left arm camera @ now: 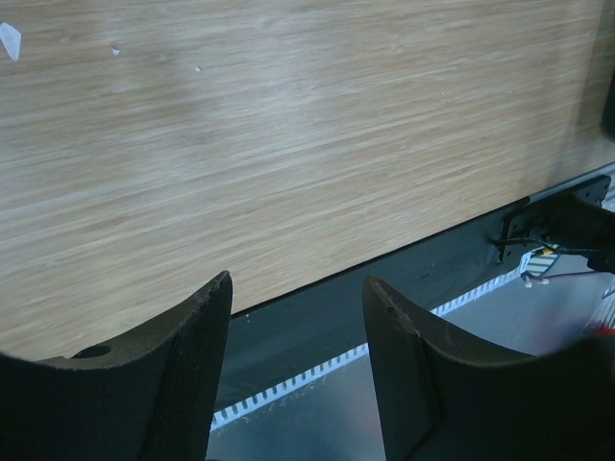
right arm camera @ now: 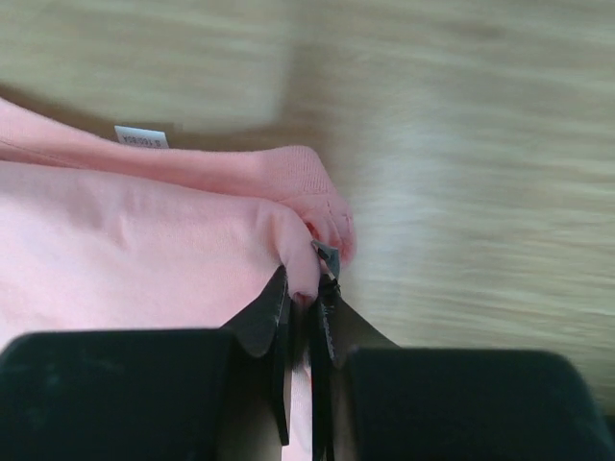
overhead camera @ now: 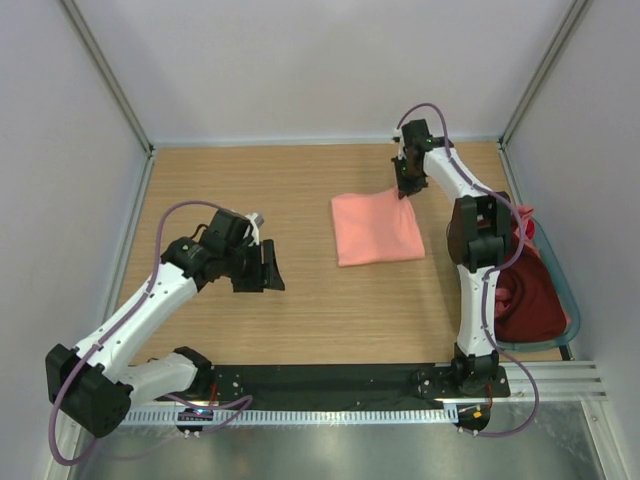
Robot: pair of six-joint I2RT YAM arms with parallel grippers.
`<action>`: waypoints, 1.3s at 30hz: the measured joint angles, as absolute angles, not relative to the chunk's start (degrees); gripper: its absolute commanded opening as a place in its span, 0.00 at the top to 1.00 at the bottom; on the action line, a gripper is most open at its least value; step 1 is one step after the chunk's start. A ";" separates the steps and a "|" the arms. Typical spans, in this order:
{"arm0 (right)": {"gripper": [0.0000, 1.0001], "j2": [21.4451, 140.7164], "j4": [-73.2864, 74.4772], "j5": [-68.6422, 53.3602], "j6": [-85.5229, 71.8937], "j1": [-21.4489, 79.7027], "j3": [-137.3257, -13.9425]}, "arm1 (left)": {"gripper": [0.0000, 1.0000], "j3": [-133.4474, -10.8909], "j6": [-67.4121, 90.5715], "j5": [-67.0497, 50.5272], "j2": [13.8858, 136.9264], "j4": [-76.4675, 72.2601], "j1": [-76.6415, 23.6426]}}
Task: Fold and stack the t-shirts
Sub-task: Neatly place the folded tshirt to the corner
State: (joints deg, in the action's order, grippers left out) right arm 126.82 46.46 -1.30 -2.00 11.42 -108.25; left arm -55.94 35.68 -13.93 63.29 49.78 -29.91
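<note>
The right tool (overhead camera: pixel 405 188) pinches the far right corner of the folded salmon-pink t-shirt (overhead camera: pixel 375 228) lying mid-tabletop (overhead camera: pixel 230 180). The left tool (overhead camera: pixel 268 270), 2 fingers (left arm camera: pixel 183 384) spread wide, holds nothing, well to its left; a maroon t-shirt (overhead camera: pixel 530 295) lies in the basket (overhead camera: pixel 572 310).

Salmon-pink t-shirt (overhead camera: pixel 376 228) folded square, far-centre; maroon t-shirt (overhead camera: pixel 528 298) crumpled, right edge
</note>
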 measured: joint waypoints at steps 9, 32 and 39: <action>0.99 138.43 48.56 7.51 6.55 4.47 -128.11 | 0.42 -53.76 35.46 -13.89 61.87 52.31 -29.89; 0.99 148.57 31.07 21.76 21.82 -2.44 -138.85 | 0.43 -52.14 30.96 -13.34 60.01 56.88 -31.31; 0.99 150.43 25.02 22.63 26.92 -4.54 -140.05 | 0.43 -52.03 30.74 -13.72 59.53 57.45 -32.23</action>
State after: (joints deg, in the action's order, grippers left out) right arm 150.43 25.02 22.63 26.92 -4.54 -140.05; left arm -52.03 30.74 -13.72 59.53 57.45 -32.23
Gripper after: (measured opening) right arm 0.120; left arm 0.571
